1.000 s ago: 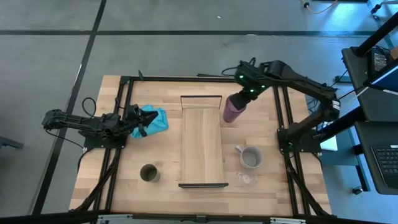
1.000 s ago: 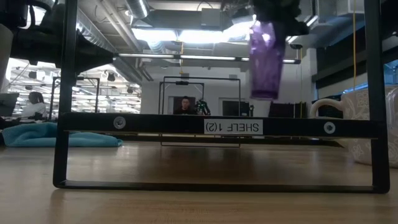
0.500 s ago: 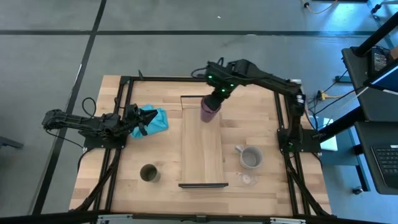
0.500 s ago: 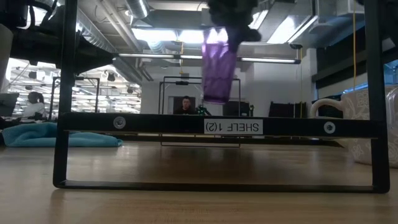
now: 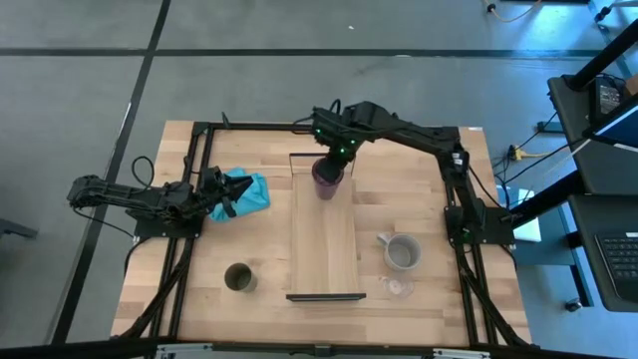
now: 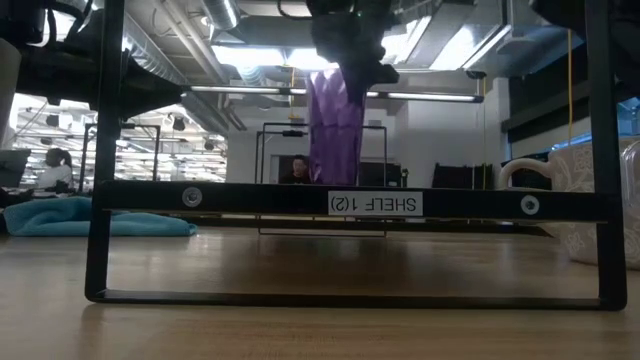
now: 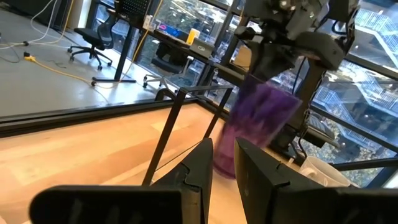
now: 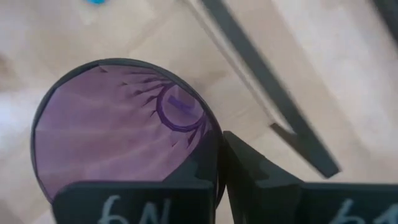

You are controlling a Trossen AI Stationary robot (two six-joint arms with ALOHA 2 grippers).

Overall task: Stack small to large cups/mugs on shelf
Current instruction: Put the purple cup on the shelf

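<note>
**Right arm holds tumbler over far end of shelf**

Right gripper (image 5: 332,163) is clamped on the rim of the purple tumbler (image 5: 327,178), one finger inside, one outside, jaws nearly closed on the wall. The right wrist view looks straight down into the tumbler (image 8: 124,134), so it hangs upright. In the low view the tumbler (image 6: 335,125) is above the shelf (image 5: 323,234) frame; can't tell whether its base touches the board. From above it sits at the shelf's far end, near the middle of the board's width.

Left gripper (image 5: 227,192) hovers over the left side of the table (image 5: 429,299), above the teal cloth (image 5: 249,191). Its fingers (image 7: 199,168) stand close together with a narrow gap and nothing between them.

Other cups are off the shelf:
- olive cup (image 5: 238,277) is on the table left of the shelf's near end
- grey mug (image 5: 402,252) is on the table right of the shelf
- clear glass (image 5: 397,287) is just in front of the mug

A person (image 6: 297,170) is in the room beyond the table.
</note>
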